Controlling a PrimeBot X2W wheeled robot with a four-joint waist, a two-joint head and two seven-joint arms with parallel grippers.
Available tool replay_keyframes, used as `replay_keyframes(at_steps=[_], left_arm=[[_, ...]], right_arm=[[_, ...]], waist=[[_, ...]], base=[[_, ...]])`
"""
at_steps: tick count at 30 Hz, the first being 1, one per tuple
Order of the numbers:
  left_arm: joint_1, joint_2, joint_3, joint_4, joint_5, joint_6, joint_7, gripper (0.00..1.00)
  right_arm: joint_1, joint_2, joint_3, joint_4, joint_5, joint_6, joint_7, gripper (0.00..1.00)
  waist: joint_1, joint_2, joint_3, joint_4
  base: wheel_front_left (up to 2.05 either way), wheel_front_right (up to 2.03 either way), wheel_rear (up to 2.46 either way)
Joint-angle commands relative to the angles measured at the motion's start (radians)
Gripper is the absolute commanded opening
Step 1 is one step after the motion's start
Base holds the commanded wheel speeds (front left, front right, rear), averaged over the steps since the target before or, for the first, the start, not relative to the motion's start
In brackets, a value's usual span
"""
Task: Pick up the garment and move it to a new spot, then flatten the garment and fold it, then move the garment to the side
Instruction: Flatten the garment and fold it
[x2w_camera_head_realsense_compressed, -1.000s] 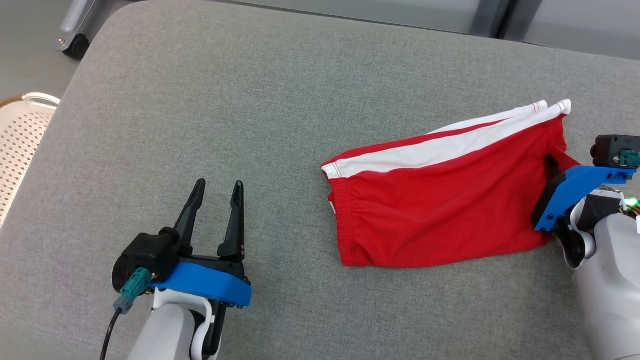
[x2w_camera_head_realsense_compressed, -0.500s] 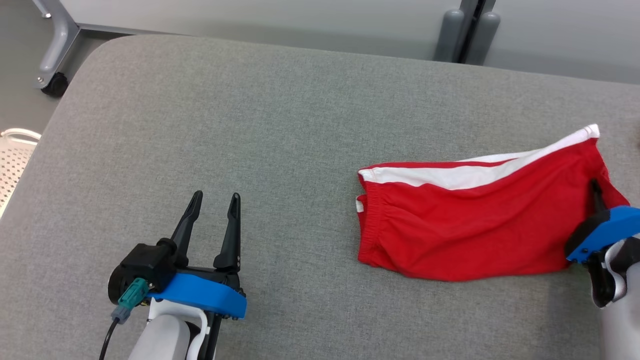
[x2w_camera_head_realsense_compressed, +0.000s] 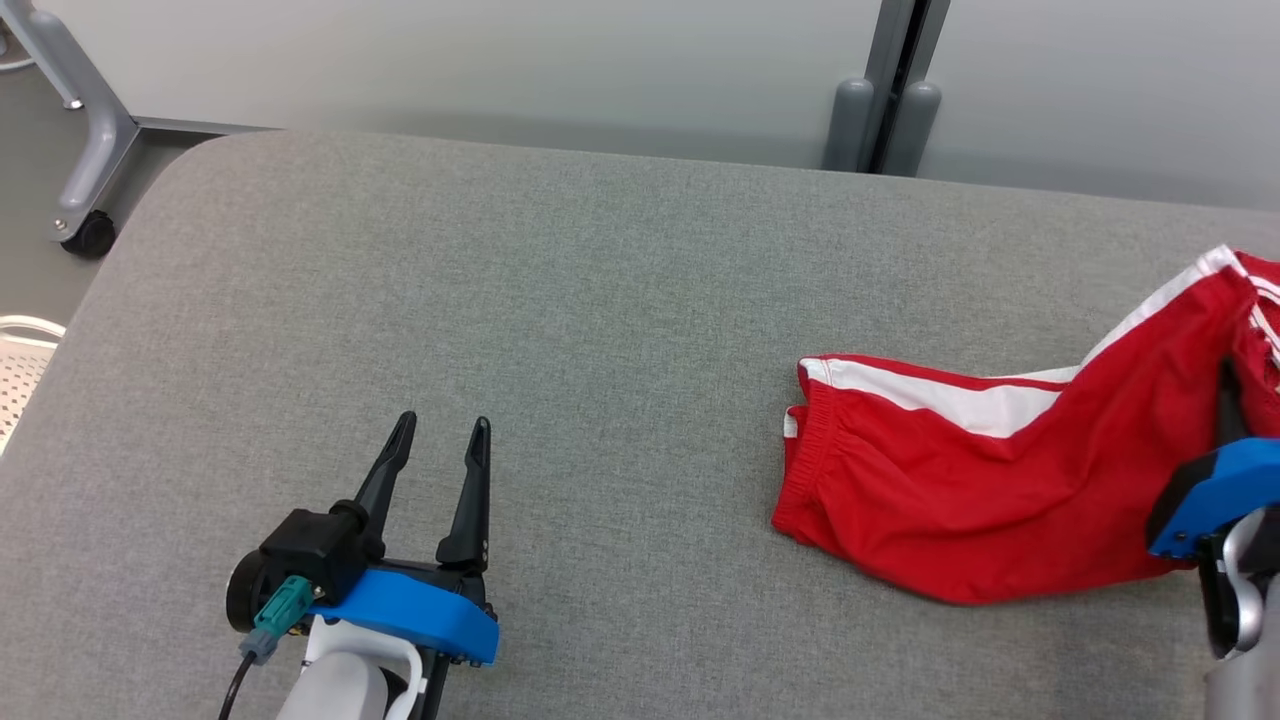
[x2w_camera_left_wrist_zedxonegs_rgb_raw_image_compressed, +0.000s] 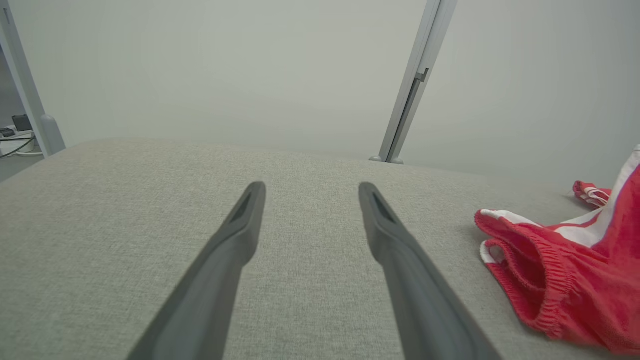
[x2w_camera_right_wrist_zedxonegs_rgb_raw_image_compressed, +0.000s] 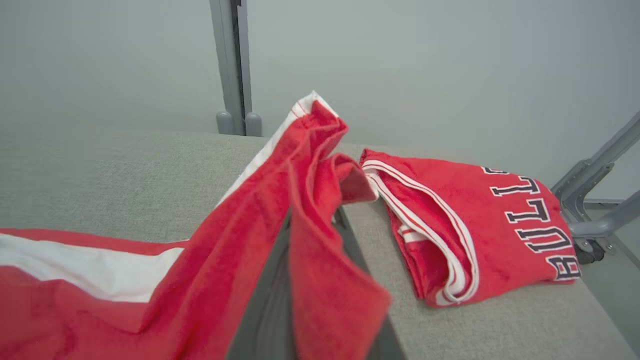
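On the grey padded table (x2w_camera_head_realsense_compressed: 560, 300), the red garment (x2w_camera_head_realsense_compressed: 960, 500), a pair of shorts with a white side stripe, lay towards the robot's right side, well apart from the left gripper (x2w_camera_head_realsense_compressed: 442, 425). Its elastic waistband pointed to the middle of the table and rested flat on the cloth surface. The other end, the leg end, stood higher and was bunched around the right gripper (x2w_camera_head_realsense_compressed: 1228, 400) at the right edge of the head view. In the right wrist view the two dark fingers (x2w_camera_right_wrist_zedxonegs_rgb_raw_image_compressed: 270, 305) were pressed together with the red fabric (x2w_camera_right_wrist_zedxonegs_rgb_raw_image_compressed: 240, 260) caught between them, so this gripper was pinching the garment at its leg end, and the cloth fell over both sides of the fingers. Just beside that raised end, a second red garment (x2w_camera_right_wrist_zedxonegs_rgb_raw_image_compressed: 465, 225) lay folded on the table near its far right corner, with dark letters on its top; it was not possible to tell if the two pieces touched. The left gripper (x2w_camera_left_wrist_zedxonegs_rgb_raw_image_compressed: 311, 190) was low over the bare table at the lower left, its fingers spread apart and with nothing between them; the waistband (x2w_camera_left_wrist_zedxonegs_rgb_raw_image_compressed: 545, 280) was to its right. A white perforated basket (x2w_camera_head_realsense_compressed: 15, 370) stood beside the table's left edge, and a grey frame leg with a black castor (x2w_camera_head_realsense_compressed: 88, 235) was behind the table's far left corner.
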Motion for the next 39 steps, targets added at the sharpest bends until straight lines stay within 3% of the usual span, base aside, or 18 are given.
replay_keyframes(at_steps=[1,8,13,24,25,26,27,33,39], left_arm=[[0.002,0.0,-0.002,0.002,0.002,-0.007,-0.002,1.0],[0.002,0.005,-0.01,0.003,-0.011,-0.007,-0.002,1.0],[-0.001,0.006,-0.011,0.001,-0.017,-0.007,-0.002,1.0],[-0.012,0.008,-0.028,0.011,-0.032,-0.007,-0.002,1.0],[-0.01,0.008,-0.028,0.013,-0.033,-0.007,-0.002,1.0],[-0.008,0.008,-0.027,0.013,-0.034,-0.007,-0.002,1.0],[-0.005,0.008,-0.026,0.014,-0.035,-0.007,-0.002,1.0],[0.009,0.013,-0.021,0.017,-0.038,-0.007,-0.002,1.0],[0.025,0.017,-0.01,0.018,-0.038,-0.007,-0.002,1.0]], right_arm=[[0.025,0.007,0.027,-0.024,-0.001,0.0,0.014,0.0],[0.064,0.01,0.268,-0.096,0.067,0.0,0.093,0.0],[0.039,0.01,0.432,-0.055,0.099,0.0,0.125,0.0],[-0.013,0.01,0.586,0.101,0.153,0.0,0.112,0.0],[-0.011,0.01,0.603,0.112,0.155,0.0,0.118,0.09],[-0.007,0.01,0.62,0.121,0.158,0.0,0.125,0.43],[-0.004,0.01,0.636,0.127,0.167,0.0,0.127,1.0],[0.012,0.01,0.734,0.115,0.233,0.0,0.118,1.0],[0.052,0.009,0.836,0.007,0.489,0.0,0.089,1.0]], waist=[[0.0,0.0,-0.005,0.0],[0.0,0.0,-0.015,0.007],[0.0,0.0,-0.012,0.014],[0.0,0.0,-0.012,0.039],[0.0,0.0,-0.014,0.04],[0.0,0.0,-0.017,0.04],[0.0,0.0,-0.019,0.04],[0.0,0.0,-0.034,0.03],[0.0,0.0,-0.056,0.006]], base=[[0.0,0.0,0.0],[0.0,0.0,0.0],[0.0,0.0,0.0],[0.0,0.0,0.0],[0.0,0.0,0.0],[0.0,0.0,0.0],[0.0,0.0,0.0],[0.0,0.0,0.0],[0.0,0.0,0.0]])
